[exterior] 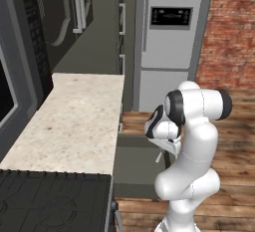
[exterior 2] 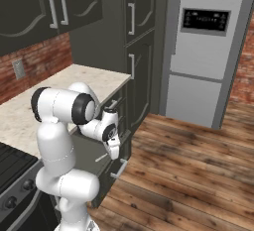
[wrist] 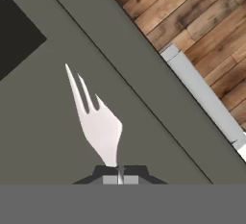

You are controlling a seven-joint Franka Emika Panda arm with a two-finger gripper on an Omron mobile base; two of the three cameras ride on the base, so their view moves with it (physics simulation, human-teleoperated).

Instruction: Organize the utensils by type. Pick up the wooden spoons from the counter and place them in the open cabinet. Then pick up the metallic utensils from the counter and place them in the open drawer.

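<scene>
My gripper (wrist: 120,177) is shut on the metallic fork (wrist: 98,122), gripping it near the neck with the silvery tines pointing away from the hand. The fork hangs just above the grey floor of the open drawer (wrist: 43,136), whose front panel carries a silver handle (wrist: 204,98). From the base, the hand (exterior: 162,152) (exterior 2: 113,151) points down over the pulled-out drawer (exterior: 134,169) (exterior 2: 87,153) beside the beige counter (exterior: 74,121) (exterior 2: 89,81). The fork is a thin pale sliver (exterior 2: 101,158) below the hand. The wooden spoons are out of view.
A black stovetop (exterior: 50,201) adjoins the counter's near end. Dark wall cabinets (exterior 2: 49,7) hang above it. A tall dark pantry (exterior 2: 136,51) and a silver fridge (exterior: 169,42) (exterior 2: 208,51) stand beyond. Wooden floor (exterior 2: 188,175) spreads to the right of the drawer.
</scene>
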